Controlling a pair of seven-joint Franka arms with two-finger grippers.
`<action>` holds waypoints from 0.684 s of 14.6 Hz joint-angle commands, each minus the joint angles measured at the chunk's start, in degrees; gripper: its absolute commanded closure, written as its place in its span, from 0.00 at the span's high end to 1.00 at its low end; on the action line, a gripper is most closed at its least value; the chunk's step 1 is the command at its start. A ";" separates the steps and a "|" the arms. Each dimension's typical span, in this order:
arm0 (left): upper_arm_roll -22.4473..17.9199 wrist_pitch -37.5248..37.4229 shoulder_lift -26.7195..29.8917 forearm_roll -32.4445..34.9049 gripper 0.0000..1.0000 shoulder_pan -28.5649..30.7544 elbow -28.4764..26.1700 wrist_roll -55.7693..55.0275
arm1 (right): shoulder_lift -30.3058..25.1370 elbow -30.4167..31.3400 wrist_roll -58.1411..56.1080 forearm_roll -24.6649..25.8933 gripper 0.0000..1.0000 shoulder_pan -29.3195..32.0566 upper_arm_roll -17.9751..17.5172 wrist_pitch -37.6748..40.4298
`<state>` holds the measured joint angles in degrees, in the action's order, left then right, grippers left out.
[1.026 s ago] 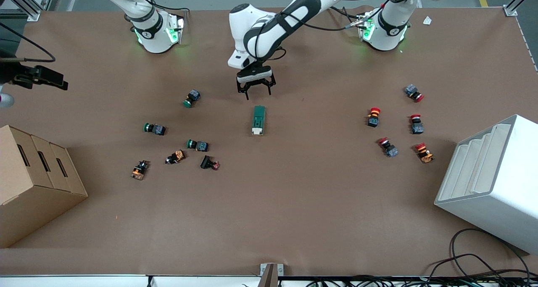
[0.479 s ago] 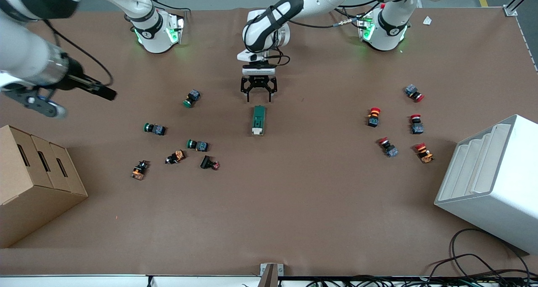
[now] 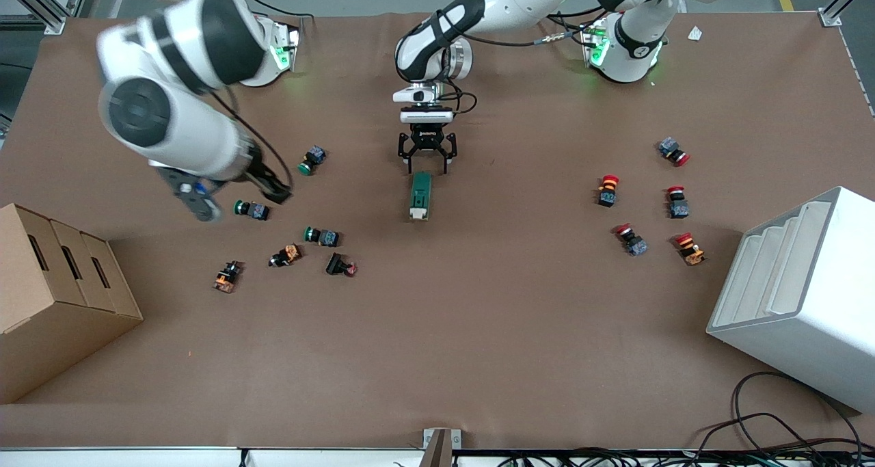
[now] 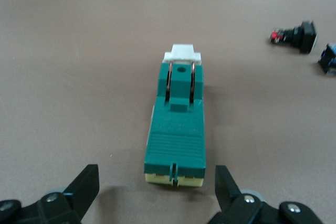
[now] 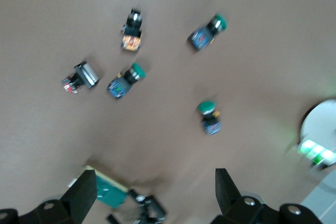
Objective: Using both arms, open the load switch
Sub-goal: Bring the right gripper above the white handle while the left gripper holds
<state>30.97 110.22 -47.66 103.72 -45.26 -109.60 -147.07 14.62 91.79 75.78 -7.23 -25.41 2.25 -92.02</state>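
Note:
The load switch [image 3: 421,195] lies flat mid-table, a dark green oblong block whose white toggle end points toward the front camera. My left gripper [image 3: 427,166] hangs open just over the switch's green end, the end away from the front camera. In the left wrist view its fingers [image 4: 86,184] stand wide apart on either side of that end of the load switch [image 4: 176,129], not touching it. My right gripper [image 3: 273,190] is in the air over the green-capped push buttons, open and holding nothing. The right wrist view shows the load switch [image 5: 107,192] at a distance.
Green-capped push buttons [image 3: 312,159] and orange-and-black parts [image 3: 227,276] lie scattered toward the right arm's end. Red mushroom buttons [image 3: 608,190] lie toward the left arm's end. A cardboard box [image 3: 55,296] and a white rack [image 3: 800,289] stand at the table's two ends.
The left gripper has turned and come down closer to the switch's green end. The right arm has swung in from the table's edge to above the green push buttons.

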 commanded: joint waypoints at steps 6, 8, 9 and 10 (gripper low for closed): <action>-1.52 -7.57 -5.33 2.89 0.98 -4.48 4.22 -1.29 | 14.71 -1.26 18.16 -9.02 1.00 -6.84 0.57 -17.55; -4.76 -7.57 -5.51 2.98 0.98 -7.81 4.22 -1.81 | 18.41 -2.05 21.94 -9.30 1.00 -8.69 0.57 -21.34; -5.65 -7.57 -5.77 2.98 0.98 -8.69 4.22 -1.81 | 19.90 -2.84 23.35 -9.30 1.00 -9.39 0.57 -22.14; -5.75 -7.57 -6.03 2.98 0.98 -8.88 4.31 -1.81 | 21.31 -3.37 24.06 -9.12 1.00 -10.27 0.57 -22.41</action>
<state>26.79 102.28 -51.79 105.74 -52.54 -106.43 -148.59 32.85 91.04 97.00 -15.37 -33.91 2.23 -114.13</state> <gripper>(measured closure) 0.022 0.000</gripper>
